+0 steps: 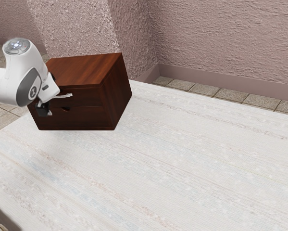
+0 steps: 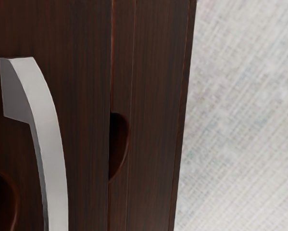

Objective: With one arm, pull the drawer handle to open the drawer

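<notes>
One wooden box (image 1: 93,91) on one pale table (image 1: 182,168). One grey handle (image 2: 43,139). Two dark notches (image 2: 117,144), and perhaps two drawer fronts (image 2: 148,96), seam hard to read. One white robot arm (image 1: 18,77).

The tool (image 1: 43,109) covers one end of the drawer handle (image 1: 64,96).

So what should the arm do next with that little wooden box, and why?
Probably ease the gripper the last bit onto the pale handle and take hold of it before pulling. The hand sits right at the handle's end, against the front of the wooden box, and the drawer front looks flush, so nothing seems pulled out yet.
</notes>
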Robot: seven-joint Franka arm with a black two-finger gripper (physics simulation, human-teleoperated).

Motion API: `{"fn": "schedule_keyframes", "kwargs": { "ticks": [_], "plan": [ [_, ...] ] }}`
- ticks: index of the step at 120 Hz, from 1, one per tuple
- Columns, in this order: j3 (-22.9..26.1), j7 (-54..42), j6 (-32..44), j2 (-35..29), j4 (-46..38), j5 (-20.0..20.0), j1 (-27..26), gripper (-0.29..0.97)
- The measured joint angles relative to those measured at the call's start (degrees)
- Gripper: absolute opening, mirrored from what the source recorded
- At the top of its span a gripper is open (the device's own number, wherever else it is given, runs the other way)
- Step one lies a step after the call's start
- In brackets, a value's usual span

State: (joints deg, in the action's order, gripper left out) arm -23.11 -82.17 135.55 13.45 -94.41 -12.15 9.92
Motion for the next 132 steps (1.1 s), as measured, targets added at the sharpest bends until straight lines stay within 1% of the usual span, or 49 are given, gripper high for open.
{"fn": "schedule_keyframes", "kwargs": {
  "ticks": [7,21,29,33,39,45,48,51,60,83,100,111,119,132],
  "plan": [
    [2.38,-0.06,0.16,0.4,0.4,0.06,2.2,0.69],
    [4.11,-0.2,0.37,1.51,0.94,0.55,3.34,0.7],
    [4.6,-0.17,0.42,1.76,1.0,0.92,3.37,0.69],
    [4.69,-0.12,0.43,1.8,1.02,0.93,3.38,0.65],
    [4.71,0.04,0.47,1.79,1.0,1.08,3.38,0.65],
    [4.67,0.04,0.5,1.68,0.75,1.46,3.35,0.67],
    [4.73,0.14,0.49,1.53,0.56,1.29,3.32,0.63],
    [4.76,0.1,0.48,1.19,0.25,1.24,3.24,0.6],
    [4.8,0.02,0.47,-0.5,-1.54,0.95,2.85,0.59],
    [4.72,-0.14,0.46,-4.12,-6.41,0.62,2.46,0.69],
    [4.62,-0.22,0.44,-7.66,-10.76,0.58,2.16,0.67],
    [4.53,-0.26,0.39,-9.24,-12.89,0.51,2.11,0.7],
    [4.36,-0.28,0.33,-10.47,-14.1,0.5,1.88,0.68],
    [4.09,-0.3,0.2,-11.77,-14.98,0.27,1.53,0.6]
  ]
}}
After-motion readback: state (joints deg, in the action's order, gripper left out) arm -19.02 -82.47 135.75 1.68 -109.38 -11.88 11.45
